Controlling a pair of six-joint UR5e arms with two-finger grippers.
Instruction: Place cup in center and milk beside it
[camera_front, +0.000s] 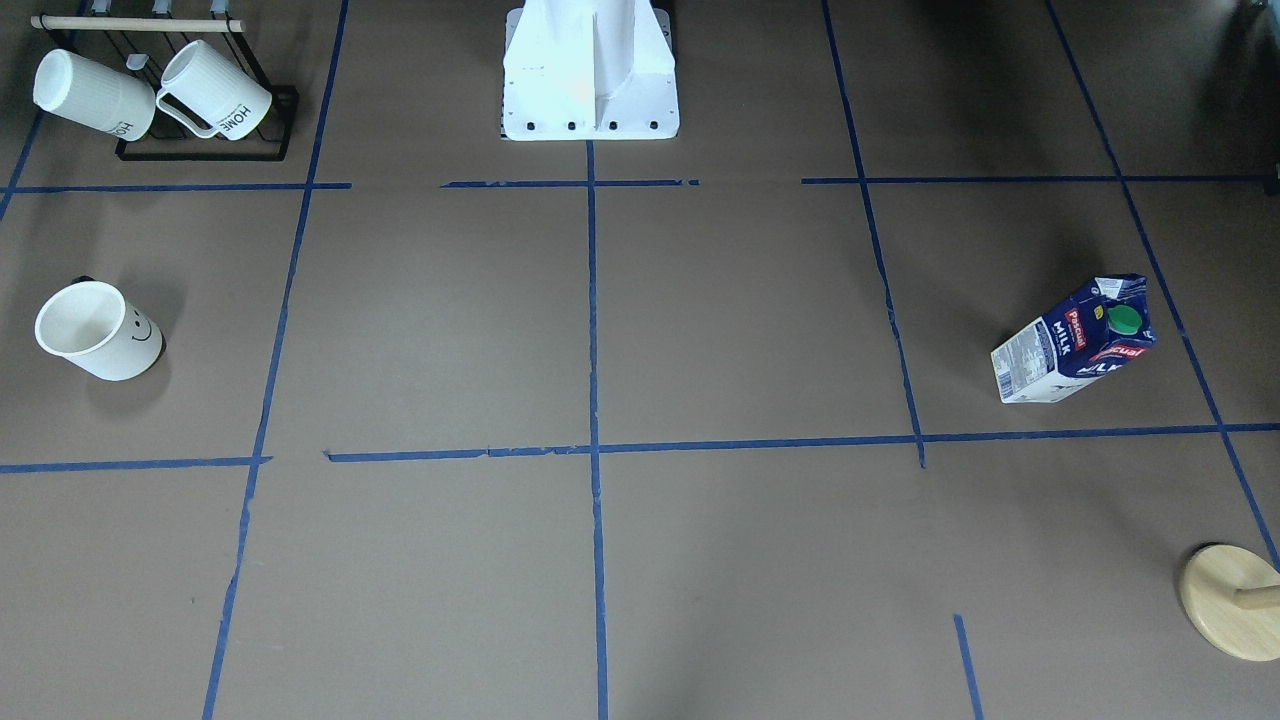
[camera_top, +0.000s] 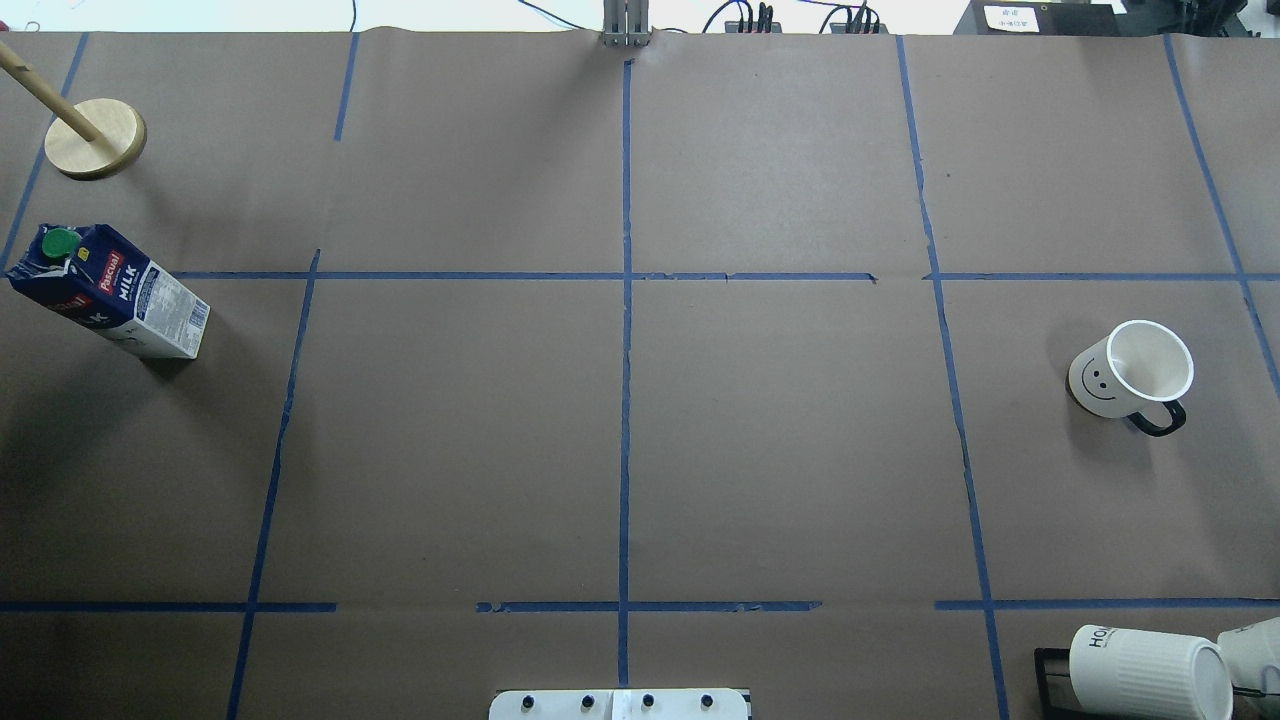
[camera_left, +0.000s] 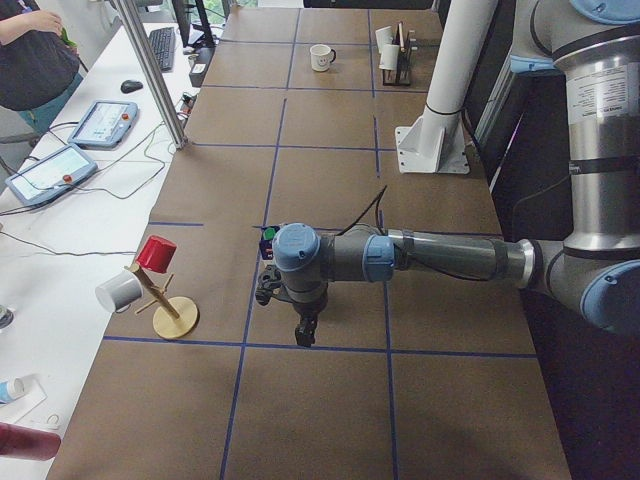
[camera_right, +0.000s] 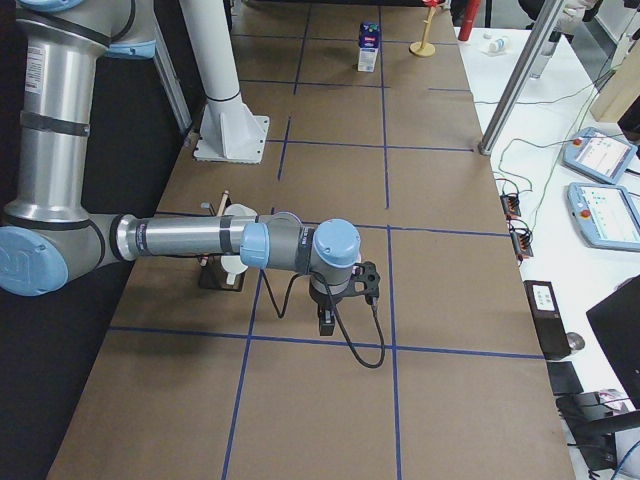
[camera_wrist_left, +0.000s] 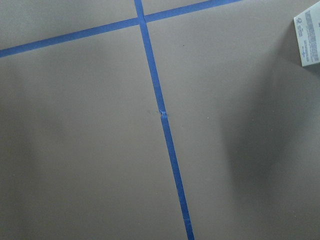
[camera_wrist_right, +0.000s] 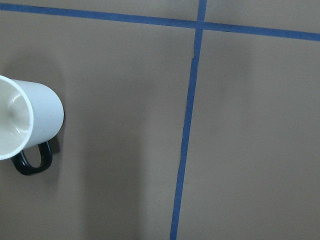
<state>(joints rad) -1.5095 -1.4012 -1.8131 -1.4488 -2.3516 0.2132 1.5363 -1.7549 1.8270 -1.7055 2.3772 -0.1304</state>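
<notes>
1. Out toward the robot's right end of the table, the cup (camera_top: 1128, 375) stands upright, well apart from the center (camera_top: 626, 277).
2. At the opposite end, the milk (camera_top: 110, 297) stands upright near a wooden stand (camera_top: 95, 140), also well apart from the crossing.
3. We see the left gripper (camera_left: 305, 330) hanging near the milk and the right gripper (camera_right: 327, 318) near the cup. Neither holds anything, and their fingers are spread wide.
4. By our judgement nothing is done yet: both placements remain.
</notes>
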